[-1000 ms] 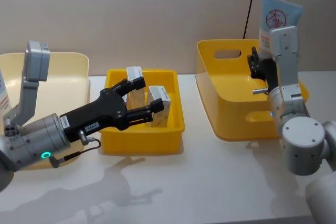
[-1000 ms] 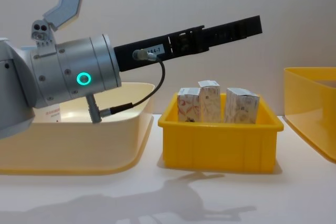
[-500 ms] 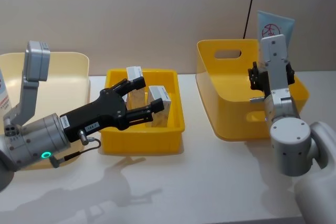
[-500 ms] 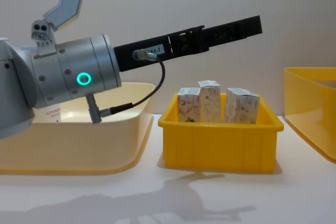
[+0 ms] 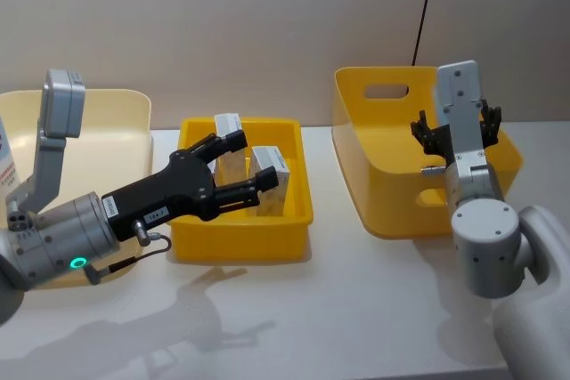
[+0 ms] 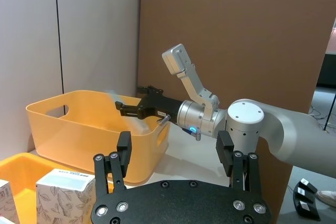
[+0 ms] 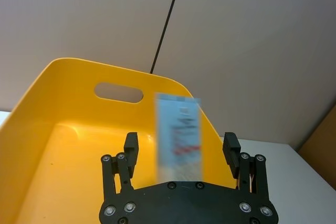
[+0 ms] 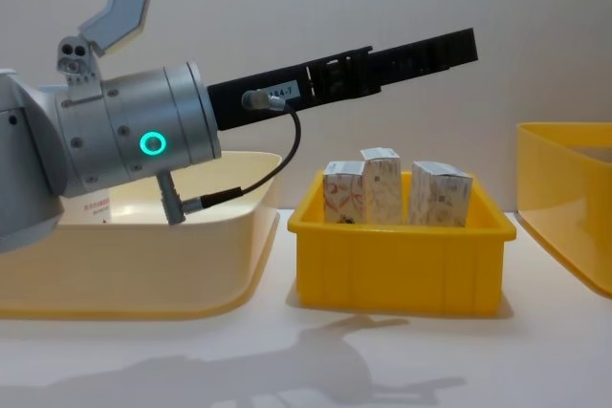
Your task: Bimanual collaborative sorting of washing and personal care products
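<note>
One pale-blue tube [image 7: 179, 137] centred in wide-spread right gripper [image 7: 181, 140], touching neither side.

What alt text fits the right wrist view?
A blurred pale-blue squeeze tube stands upright in mid-air between the open fingers of the right gripper, touching neither, above a deep yellow plastic bin with an oval handle slot.

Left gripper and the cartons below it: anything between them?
Nothing: in the chest view, open air separates the left gripper from the cartons standing in the small yellow bin.
</note>
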